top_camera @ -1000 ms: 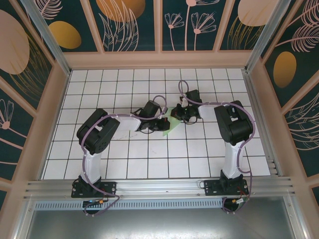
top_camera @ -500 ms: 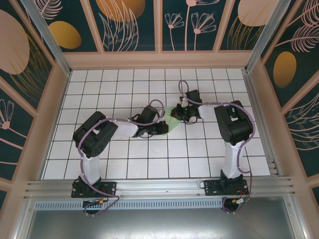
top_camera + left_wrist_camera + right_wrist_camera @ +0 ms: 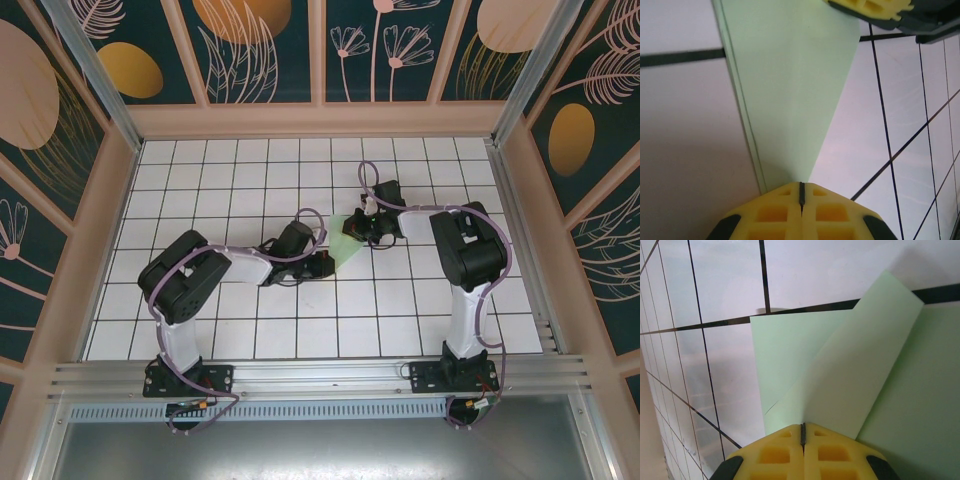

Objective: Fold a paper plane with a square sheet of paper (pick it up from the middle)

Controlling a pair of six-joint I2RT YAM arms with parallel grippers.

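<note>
Square sheet of paper [image 3: 345, 252], thin matte mint green, lies creased into a tapering wedge with overlapping flaps on the glossy white gridded tabletop [image 3: 260, 330], just past centre toward 1 o'clock. Yellow waffle-patterned left fingers [image 3: 775, 212] are pressed together on its narrow 8 o'clock tip. The right fingers [image 3: 775, 452] are likewise closed, pinching its wide 1 o'clock end.

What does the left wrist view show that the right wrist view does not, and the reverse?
Left wrist view, not the right: the square sheet of paper narrowing to a point at the left tool, and the right tool near its wide end. Right wrist view, not the left: a folded flap lying slantwise over the sheet. Both: green paper, the tiled table, a shut yellow tool at the paper's edge.
</note>
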